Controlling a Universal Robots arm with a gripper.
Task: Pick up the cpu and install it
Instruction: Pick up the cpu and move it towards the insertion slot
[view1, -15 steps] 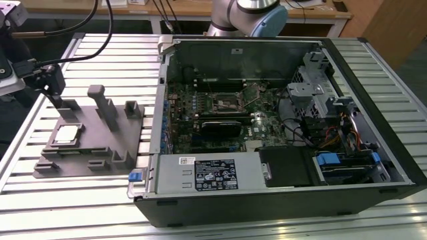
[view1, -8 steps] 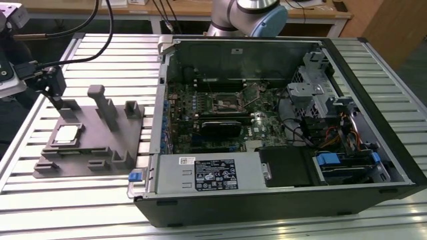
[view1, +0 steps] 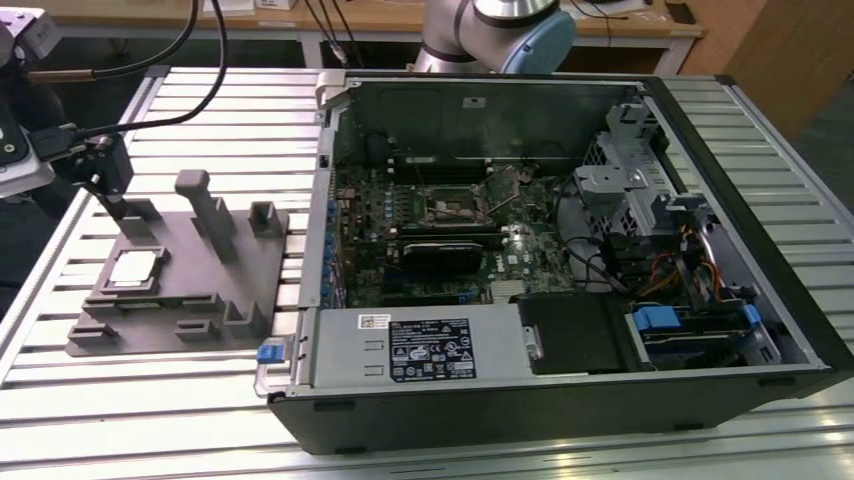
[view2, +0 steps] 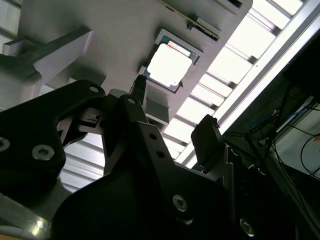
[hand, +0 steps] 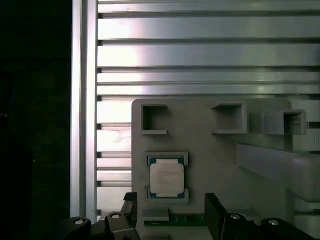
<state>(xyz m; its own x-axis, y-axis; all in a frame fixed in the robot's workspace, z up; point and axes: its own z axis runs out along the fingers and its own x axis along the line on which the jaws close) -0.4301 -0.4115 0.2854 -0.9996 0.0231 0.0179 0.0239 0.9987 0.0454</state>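
We see the cpu (hand: 166, 180) lying flat, silver top up, in a square pocket of the grey fixture tray (hand: 220, 170), not lifted. The claw (hand: 171, 216) hangs over the tray just beside the cpu, its two black fingers (hand: 214, 215) spread wide, gripping nothing, no contact with the cpu that we can see. Tray sits on the slatted metal desk (view1: 147, 410); on the exterior view's right of it lies an open computer case (view1: 467, 420)

The cpu (view1: 135, 268) lies in the fixture tray (view1: 194, 300) — on the table (view1: 134, 400), beside the computer case (view1: 534, 412).
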